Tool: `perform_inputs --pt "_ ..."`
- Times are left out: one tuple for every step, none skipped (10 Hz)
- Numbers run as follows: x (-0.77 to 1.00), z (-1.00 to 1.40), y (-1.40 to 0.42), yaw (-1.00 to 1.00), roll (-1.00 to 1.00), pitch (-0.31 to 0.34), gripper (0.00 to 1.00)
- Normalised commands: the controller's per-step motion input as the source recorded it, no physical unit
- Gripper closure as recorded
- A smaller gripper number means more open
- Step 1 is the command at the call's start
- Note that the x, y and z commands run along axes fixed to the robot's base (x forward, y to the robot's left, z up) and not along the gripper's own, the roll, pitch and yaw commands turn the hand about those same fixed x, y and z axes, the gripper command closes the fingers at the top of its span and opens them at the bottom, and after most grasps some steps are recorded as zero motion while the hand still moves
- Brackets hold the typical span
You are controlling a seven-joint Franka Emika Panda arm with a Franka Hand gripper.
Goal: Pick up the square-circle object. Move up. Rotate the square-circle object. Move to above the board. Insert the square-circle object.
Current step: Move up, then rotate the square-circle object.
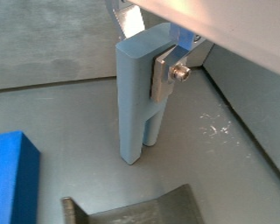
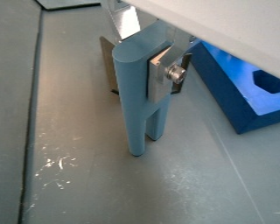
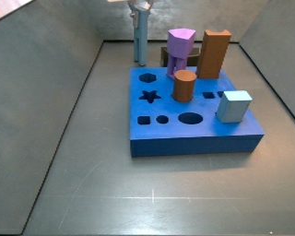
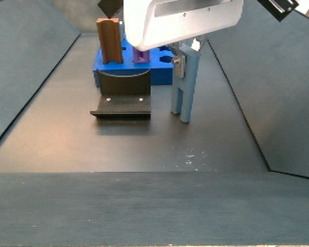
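Observation:
The square-circle object (image 1: 134,105), a tall slim grey-blue peg, stands upright with its lower end at the floor, beside the board, as both side views show (image 3: 140,41) (image 4: 184,89). My gripper (image 1: 147,58) is shut on its upper part. One silver finger (image 2: 166,75) presses a flat face, and the other finger (image 2: 122,19) sits behind the peg's top. The board (image 3: 194,134) is a bright-blue block with dark shaped holes, and its corner shows in both wrist views (image 1: 8,175) (image 2: 241,101). The gripper (image 3: 140,6) is at the far end of the board.
On the board stand a purple hexagonal peg (image 3: 181,46), two brown pegs (image 3: 214,53) (image 3: 184,87) and a pale-blue cube (image 3: 234,106). The dark fixture (image 4: 123,104) sits on the floor close to the peg. Grey walls (image 3: 52,83) enclose the floor.

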Motion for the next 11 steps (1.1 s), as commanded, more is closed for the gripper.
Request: perform_inputs --pt "0.0 0.83 0.0 0.0 0.0 0.0 1.0" --pt "0.0 0.82 0.04 0.05 0.0 -0.003 1.0" --pt "-0.01 0.68 0.04 0.04 0.01 0.017 1.0" --pt "0.0 0.52 0.03 0.03 0.02 0.031 1.0" --pt "0.0 0.36 0.02 0.02 0.03 0.048 1.0" --pt "0.01 0.19 0.02 0.01 0.04 0.064 1.0" --pt "-0.44 1.0 -0.78 0.0 0.0 0.0 1.0" --pt "-0.46 1.0 -0.8 0.0 0.01 0.005 1.0" --pt "-0.39 0.93 -0.64 0.01 0.03 -0.045 1.0" --pt "-0.24 0.74 -0.37 0.02 0.06 -0.038 1.0" --pt "-0.12 0.58 -0.17 0.02 0.07 0.0 1.0"
